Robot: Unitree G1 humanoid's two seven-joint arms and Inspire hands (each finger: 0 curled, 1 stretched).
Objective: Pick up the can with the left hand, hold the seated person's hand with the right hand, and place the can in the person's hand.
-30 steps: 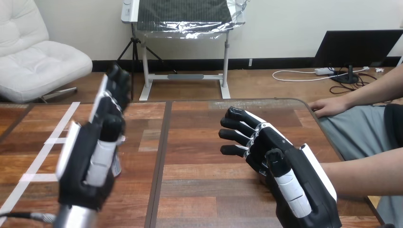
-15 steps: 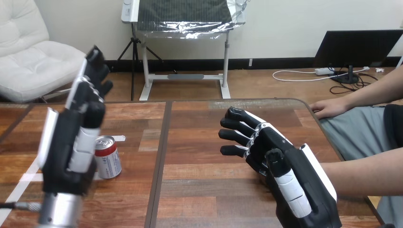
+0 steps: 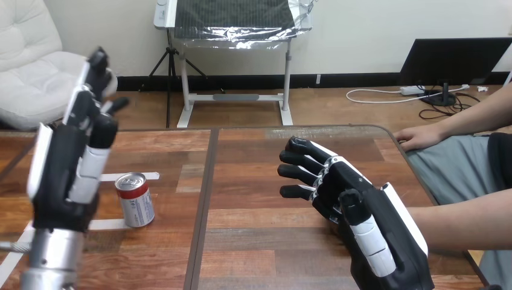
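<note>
head view, left hand (image 3: pixel 63 166): fingers straight, gripping nothing, raised just left of the can
can (image 3: pixel 134 199): upright on the table (image 3: pixel 253 241), untouched
right hand (image 3: pixel 362 217): fingers loosely bent, nothing in them; the person's forearm (image 3: pixel 465 225) runs in behind it, can't tell if they touch
person's hand (image 3: pixel 419 136): resting at the table's far right edge
risk: imo a sideways sweep could knock the can over or roll it away

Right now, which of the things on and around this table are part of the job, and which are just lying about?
Part of the job:
can, standing on the table
left hand, open, to the can's left
right hand
person's hand, resting at the table's far right edge

Just lying about:
white tape strips stuck on the table
</note>
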